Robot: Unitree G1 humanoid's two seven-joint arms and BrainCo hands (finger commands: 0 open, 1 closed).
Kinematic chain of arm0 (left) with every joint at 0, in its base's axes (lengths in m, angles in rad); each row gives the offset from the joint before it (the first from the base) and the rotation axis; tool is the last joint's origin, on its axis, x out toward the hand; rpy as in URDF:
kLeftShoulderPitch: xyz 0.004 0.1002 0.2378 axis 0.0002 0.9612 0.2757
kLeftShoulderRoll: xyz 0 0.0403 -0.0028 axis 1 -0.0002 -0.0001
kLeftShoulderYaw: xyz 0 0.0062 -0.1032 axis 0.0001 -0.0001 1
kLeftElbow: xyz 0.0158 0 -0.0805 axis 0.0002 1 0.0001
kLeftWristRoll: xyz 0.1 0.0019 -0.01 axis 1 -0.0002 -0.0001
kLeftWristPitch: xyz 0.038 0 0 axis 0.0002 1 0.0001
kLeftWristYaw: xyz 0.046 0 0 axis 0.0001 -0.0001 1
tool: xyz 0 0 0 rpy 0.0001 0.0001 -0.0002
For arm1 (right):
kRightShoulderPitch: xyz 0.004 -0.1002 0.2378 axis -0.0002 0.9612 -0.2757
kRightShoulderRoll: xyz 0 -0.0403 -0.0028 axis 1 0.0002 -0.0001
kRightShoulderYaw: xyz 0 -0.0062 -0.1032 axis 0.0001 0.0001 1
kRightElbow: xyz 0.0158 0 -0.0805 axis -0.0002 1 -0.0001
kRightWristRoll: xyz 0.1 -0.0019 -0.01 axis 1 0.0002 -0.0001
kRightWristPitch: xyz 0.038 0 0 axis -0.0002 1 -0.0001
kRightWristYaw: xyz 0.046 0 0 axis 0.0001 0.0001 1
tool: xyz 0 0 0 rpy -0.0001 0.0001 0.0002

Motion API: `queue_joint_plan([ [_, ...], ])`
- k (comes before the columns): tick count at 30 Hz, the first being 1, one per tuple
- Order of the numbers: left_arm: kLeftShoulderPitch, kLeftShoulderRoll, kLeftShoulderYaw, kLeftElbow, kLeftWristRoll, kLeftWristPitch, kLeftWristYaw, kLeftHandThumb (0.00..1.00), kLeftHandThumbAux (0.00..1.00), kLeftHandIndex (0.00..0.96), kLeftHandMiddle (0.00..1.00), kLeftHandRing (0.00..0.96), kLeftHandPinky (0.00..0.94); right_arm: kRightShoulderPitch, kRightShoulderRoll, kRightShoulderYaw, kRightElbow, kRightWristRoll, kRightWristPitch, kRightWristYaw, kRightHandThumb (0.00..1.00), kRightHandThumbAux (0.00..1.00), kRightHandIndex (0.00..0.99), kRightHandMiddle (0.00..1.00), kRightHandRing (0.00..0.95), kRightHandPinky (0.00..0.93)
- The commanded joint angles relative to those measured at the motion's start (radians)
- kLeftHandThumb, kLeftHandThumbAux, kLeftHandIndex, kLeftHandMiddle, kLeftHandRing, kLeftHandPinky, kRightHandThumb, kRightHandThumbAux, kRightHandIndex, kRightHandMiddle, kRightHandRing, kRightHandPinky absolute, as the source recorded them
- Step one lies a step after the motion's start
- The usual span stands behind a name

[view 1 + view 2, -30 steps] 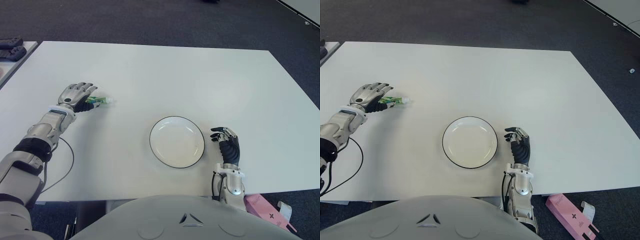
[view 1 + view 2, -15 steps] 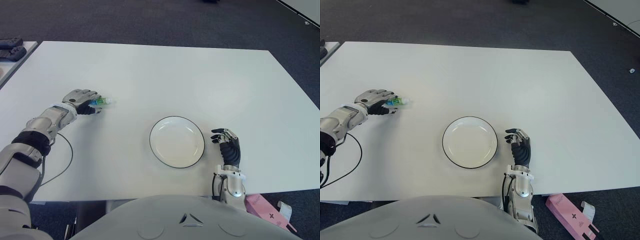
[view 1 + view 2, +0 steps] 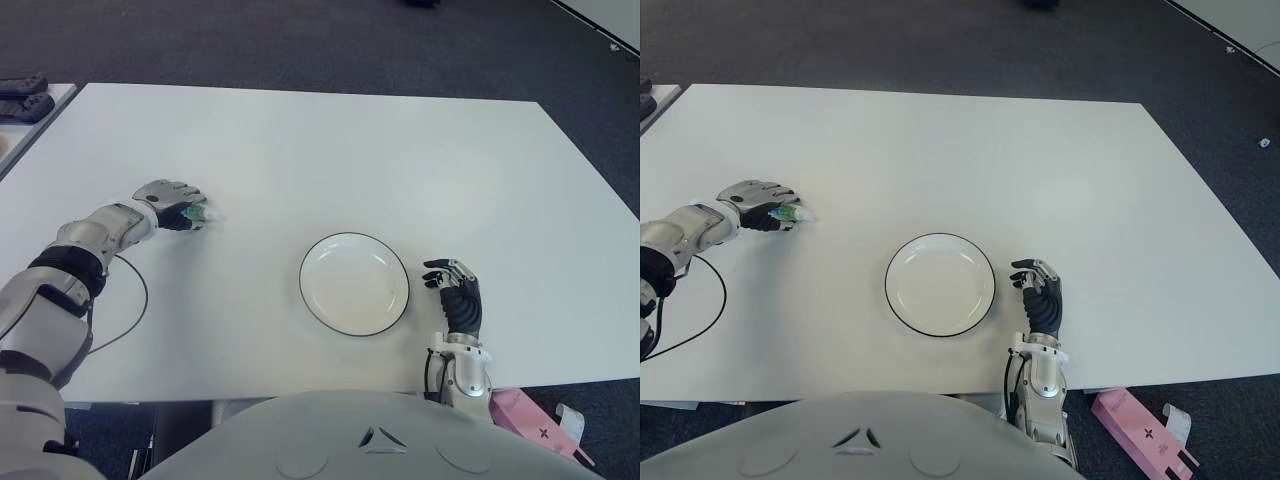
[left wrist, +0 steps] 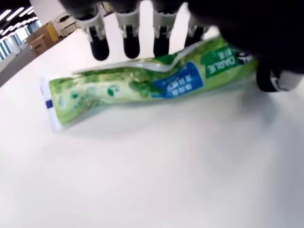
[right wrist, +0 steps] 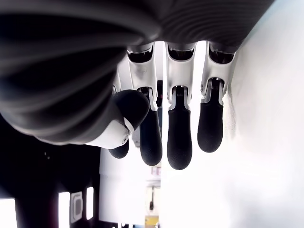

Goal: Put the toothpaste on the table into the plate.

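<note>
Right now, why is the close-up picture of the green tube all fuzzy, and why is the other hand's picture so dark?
In the left wrist view the toothpaste sits very near the camera, so its lettering and the fingertips above it blur. In the right wrist view the right hand fills the frame as a dark shape against the glaring white table. In the eye views the plate looks sharp.

Left hand [image 3: 172, 199]: lowered with spread fingers from above the tube down to it.
Toothpaste [image 4: 142, 85]: now mostly covered in the eye views; only its tip is seen.
</note>
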Motion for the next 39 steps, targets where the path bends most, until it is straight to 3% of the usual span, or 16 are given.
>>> queue_joint_plan([
  [1, 0.009, -0.061, -0.062, 0.068, 0.046, -0.005, 0.021, 0.422, 0.225, 0.000, 0.000, 0.000, 0.019, 0.012, 0.008, 0.002, -0.009, 0.003, 0.025, -0.001, 0.838, 0.686, 0.438, 0.463, 0.522, 0.513],
  [10, -0.001, -0.108, -0.102, 0.138, 0.052, 0.040, 0.104, 0.411, 0.236, 0.000, 0.000, 0.000, 0.036, 0.020, 0.007, -0.001, -0.009, -0.002, 0.024, -0.004, 0.838, 0.686, 0.437, 0.464, 0.521, 0.510],
  [20, 0.016, -0.176, -0.147, 0.196, 0.065, 0.158, 0.230, 0.422, 0.260, 0.000, 0.007, 0.000, 0.051, 0.022, 0.006, -0.005, -0.009, 0.003, 0.024, -0.001, 0.838, 0.686, 0.435, 0.465, 0.520, 0.510],
  [27, 0.019, -0.204, -0.184, 0.237, 0.072, 0.199, 0.309, 0.443, 0.283, 0.000, 0.048, 0.029, 0.106, 0.023, 0.003, -0.008, -0.010, -0.006, 0.023, -0.005, 0.838, 0.686, 0.438, 0.464, 0.524, 0.513],
  [30, 0.022, -0.215, -0.199, 0.254, 0.074, 0.217, 0.351, 0.466, 0.305, 0.013, 0.086, 0.073, 0.158, 0.023, 0.002, -0.009, -0.011, -0.003, 0.025, -0.003, 0.838, 0.686, 0.440, 0.464, 0.524, 0.512],
  [32, 0.023, -0.221, -0.206, 0.266, 0.075, 0.225, 0.373, 0.495, 0.324, 0.073, 0.158, 0.175, 0.263, 0.023, 0.002, -0.010, -0.012, 0.000, 0.026, -0.001, 0.838, 0.685, 0.442, 0.463, 0.521, 0.508],
  [37, 0.034, -0.226, -0.203, 0.283, 0.063, 0.230, 0.479, 0.612, 0.381, 0.248, 0.300, 0.323, 0.397, 0.021, -0.004, -0.016, -0.008, 0.010, 0.026, 0.005, 0.839, 0.685, 0.443, 0.462, 0.518, 0.506],
  [39, 0.036, -0.226, -0.201, 0.287, 0.056, 0.223, 0.503, 0.663, 0.395, 0.331, 0.407, 0.415, 0.475, 0.021, -0.004, -0.017, -0.007, 0.010, 0.025, 0.005, 0.838, 0.685, 0.442, 0.462, 0.517, 0.507],
])
